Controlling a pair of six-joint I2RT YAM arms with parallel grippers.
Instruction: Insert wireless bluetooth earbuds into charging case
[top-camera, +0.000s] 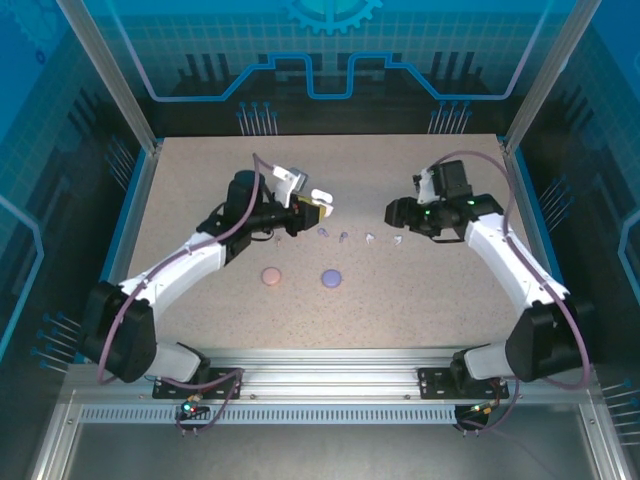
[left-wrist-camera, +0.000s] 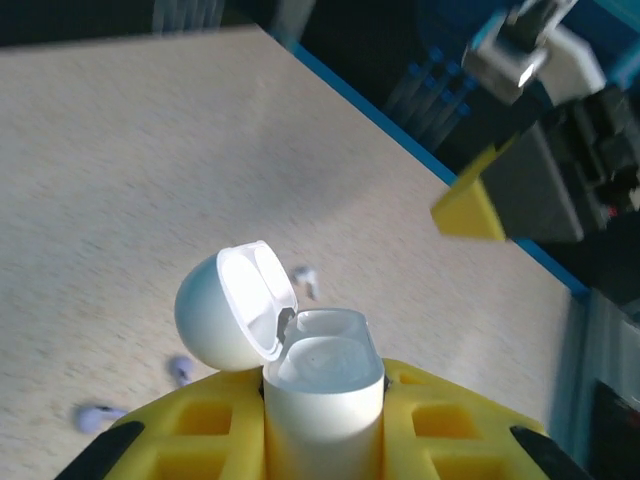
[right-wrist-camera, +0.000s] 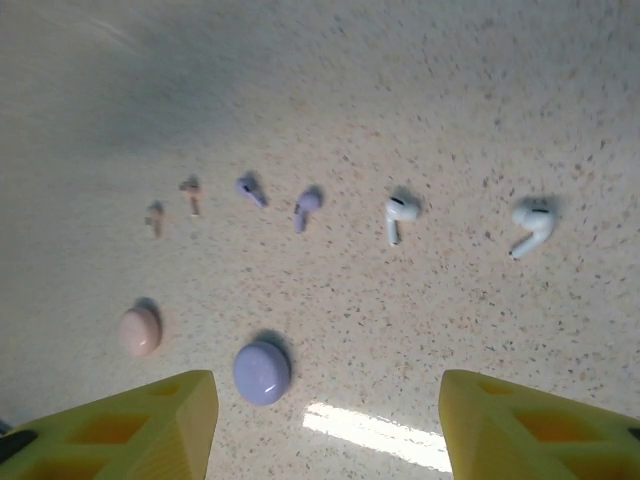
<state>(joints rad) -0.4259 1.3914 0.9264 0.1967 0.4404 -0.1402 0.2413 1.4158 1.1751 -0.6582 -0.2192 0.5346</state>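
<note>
The left gripper (top-camera: 314, 206) holds the white case (left-wrist-camera: 322, 390) tight, with its lid (left-wrist-camera: 240, 300) open. The right gripper (right-wrist-camera: 325, 425) has its fingers (right-wrist-camera: 150, 425) wide apart and holds nothing. The earbuds (right-wrist-camera: 305, 208) lie in a row on the table (right-wrist-camera: 450, 100) in front of it, past the pink case (right-wrist-camera: 139, 331) and purple case (right-wrist-camera: 261, 372).

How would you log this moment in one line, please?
left pincer: shut on white case, lid open | right pincer: open, above table | six earbuds: loose on table | pink case, purple case: closed
</note>
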